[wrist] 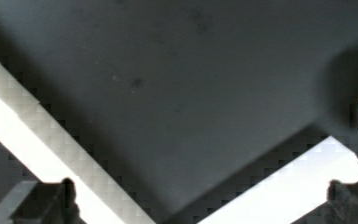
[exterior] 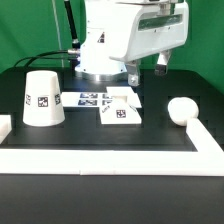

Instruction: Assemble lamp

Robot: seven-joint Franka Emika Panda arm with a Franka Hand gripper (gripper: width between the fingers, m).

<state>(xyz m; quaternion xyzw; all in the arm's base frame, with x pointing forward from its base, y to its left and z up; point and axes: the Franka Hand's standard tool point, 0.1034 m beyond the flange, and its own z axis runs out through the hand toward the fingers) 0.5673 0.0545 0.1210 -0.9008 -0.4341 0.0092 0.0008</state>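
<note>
Assembly looks unstarted to us: all three lamp parts lie loose. Base (exterior: 120, 110) sits mid-table, shade (exterior: 41, 98) well apart on the exterior view's left of it, bulb (exterior: 182, 110) on its right. Our gripper (wrist: 202, 205) hangs spread, holding nothing.

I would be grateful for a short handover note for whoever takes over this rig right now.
Gripper: open and empty, over bare black table.
Shade: stands wide end down at the exterior view's left.
Base: flat near the middle, next to the marker board.
Bulb: lies alone at the exterior view's right.
Done: nothing joined; all three parts are apart.
Left: probably the bulb into the base first, then the shade on top.
</note>
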